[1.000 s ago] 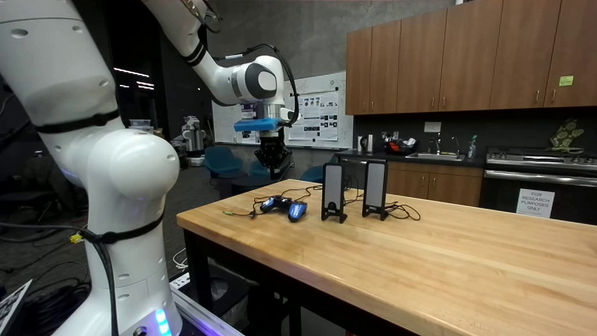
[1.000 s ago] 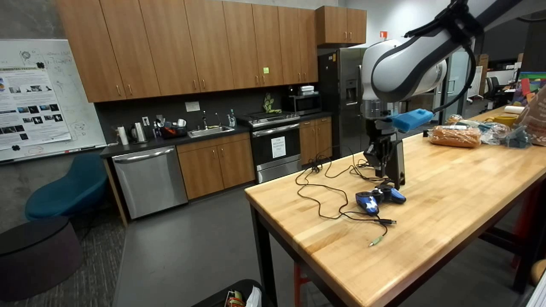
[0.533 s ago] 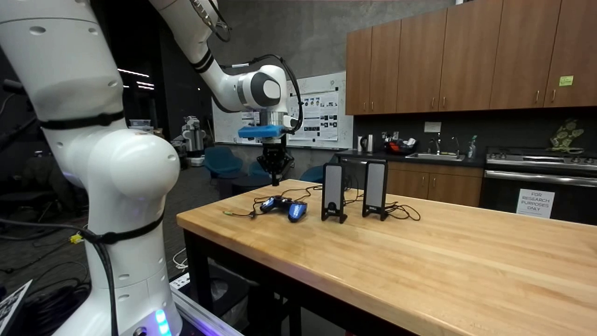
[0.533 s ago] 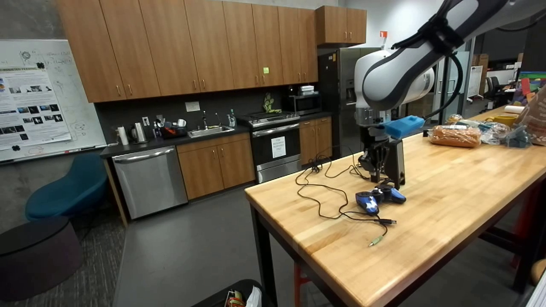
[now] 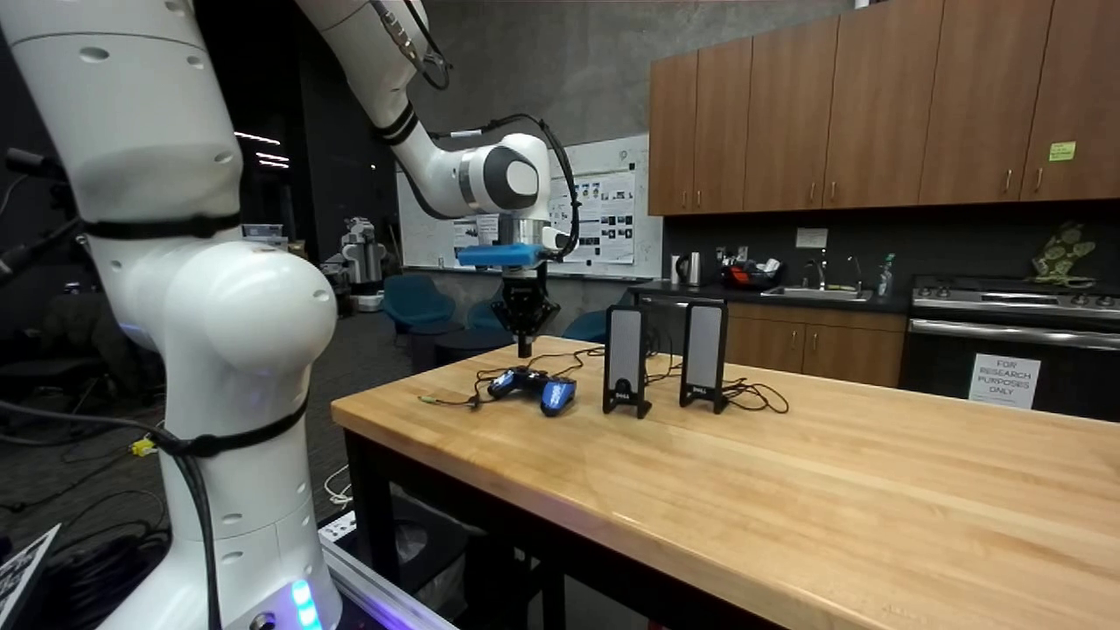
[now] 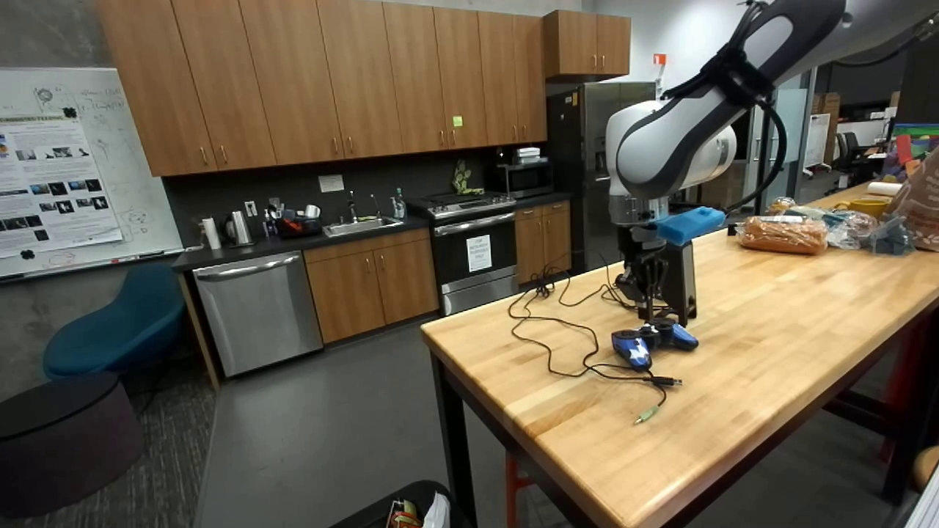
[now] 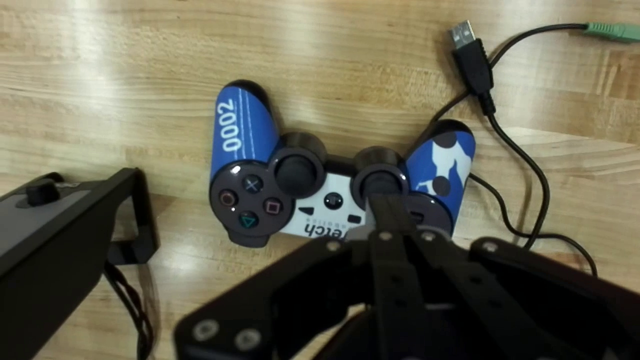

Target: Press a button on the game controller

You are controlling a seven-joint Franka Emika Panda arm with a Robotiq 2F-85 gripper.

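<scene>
The game controller (image 7: 330,205) lies flat on the wooden table (image 7: 125,45), with blue handles, two black thumbsticks, and cross, circle, square and triangle buttons on its left part in the wrist view. It also shows in both exterior views (image 5: 556,395) (image 6: 632,347). My gripper (image 7: 391,206) is shut and empty, pointing down. In the wrist view its tips overlap the right thumbstick and hide part of the round pad beside it. In both exterior views the gripper (image 5: 524,348) (image 6: 647,314) is low above the controller; a small gap seems to remain, but contact is hard to tell.
Two upright black speakers (image 5: 624,359) (image 5: 703,354) stand beside the controller; one speaker's base (image 7: 132,215) shows close by in the wrist view. Thin dark cables (image 6: 557,319) with a USB plug (image 7: 472,65) and a green plug (image 7: 612,31) lie around it. Bagged items (image 6: 783,235) sit farther along the table.
My arm has come down with the gripper shut, and the gripper has shifted slightly toward the controller. The controller and speakers have not moved.
</scene>
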